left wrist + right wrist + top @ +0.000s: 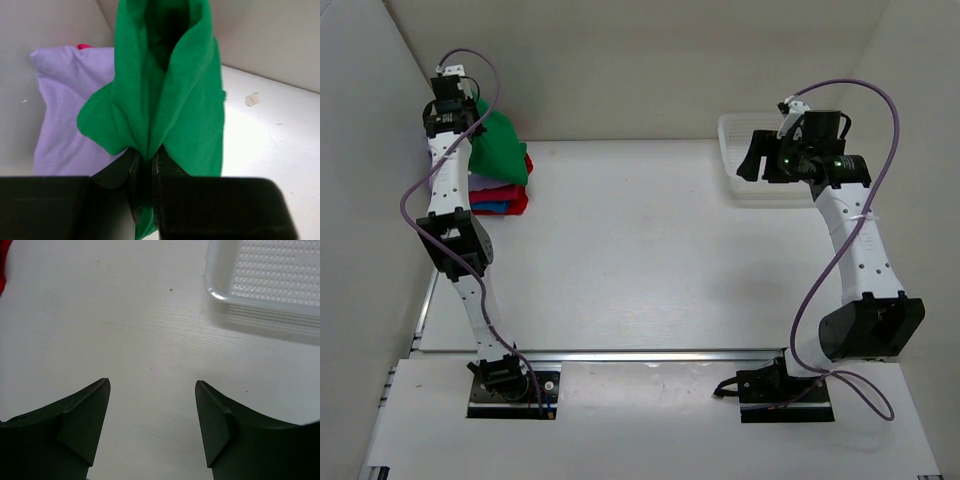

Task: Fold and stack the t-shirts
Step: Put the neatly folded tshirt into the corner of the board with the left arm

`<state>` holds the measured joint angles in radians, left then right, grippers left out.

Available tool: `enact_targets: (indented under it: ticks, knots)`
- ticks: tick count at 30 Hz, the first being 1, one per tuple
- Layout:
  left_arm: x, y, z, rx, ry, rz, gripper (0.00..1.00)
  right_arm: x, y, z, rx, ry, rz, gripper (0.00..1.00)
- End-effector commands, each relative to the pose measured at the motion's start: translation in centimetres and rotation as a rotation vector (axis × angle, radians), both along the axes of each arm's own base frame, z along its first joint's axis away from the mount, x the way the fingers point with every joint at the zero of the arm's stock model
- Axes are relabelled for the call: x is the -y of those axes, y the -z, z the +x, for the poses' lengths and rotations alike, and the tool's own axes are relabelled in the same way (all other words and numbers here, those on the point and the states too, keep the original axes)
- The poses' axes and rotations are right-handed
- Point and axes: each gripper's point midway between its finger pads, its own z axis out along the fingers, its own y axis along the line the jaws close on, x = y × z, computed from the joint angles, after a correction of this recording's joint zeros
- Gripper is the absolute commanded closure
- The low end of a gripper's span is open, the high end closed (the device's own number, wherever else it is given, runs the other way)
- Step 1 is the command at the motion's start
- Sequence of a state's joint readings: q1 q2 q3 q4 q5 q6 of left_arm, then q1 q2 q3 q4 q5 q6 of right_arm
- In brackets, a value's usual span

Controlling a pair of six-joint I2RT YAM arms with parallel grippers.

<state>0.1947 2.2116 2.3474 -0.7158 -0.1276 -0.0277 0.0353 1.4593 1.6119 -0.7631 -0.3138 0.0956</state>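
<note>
My left gripper (472, 118) is at the far left of the table, shut on the bright green t-shirt (500, 150). In the left wrist view the green cloth (165, 100) is pinched between the closed jaws (146, 156) and hangs bunched over the stack. The stack (500, 195) holds folded shirts: lavender on top (70, 110), then blue and red layers. My right gripper (752, 160) is open and empty, raised above the table beside the basket; its fingers (85, 415) show only bare table between them.
A white plastic mesh basket (735, 175) stands at the far right, also in the right wrist view (260, 295). White walls close in the far and left sides, right by the stack.
</note>
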Motion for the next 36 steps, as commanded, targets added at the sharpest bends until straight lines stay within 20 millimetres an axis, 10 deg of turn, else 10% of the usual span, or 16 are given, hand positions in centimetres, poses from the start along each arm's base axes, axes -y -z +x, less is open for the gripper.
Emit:
enact_targets:
  ticks: [1,13,27,36]
  knots:
    - [-3.9,-0.8,-0.7,0.042,-0.061,-0.005,1.00,-1.4,-1.1,0.9,0.038,-0.042,-0.009,0.34]
    - [-9.1,5.5,-1.6,-0.055,-0.202,0.009,1.00,-4.0,2.1,1.7,-0.061,-0.070,-0.058,0.34]
    - [-14.7,6.6,1.9,0.027,-0.344,0.118,0.96,-6.7,3.8,3.1,-0.146,-0.117,-0.127,0.33]
    - [-17.8,7.5,0.1,0.028,-0.480,0.087,0.25,-7.4,3.6,3.7,-0.148,-0.113,-0.146,0.33]
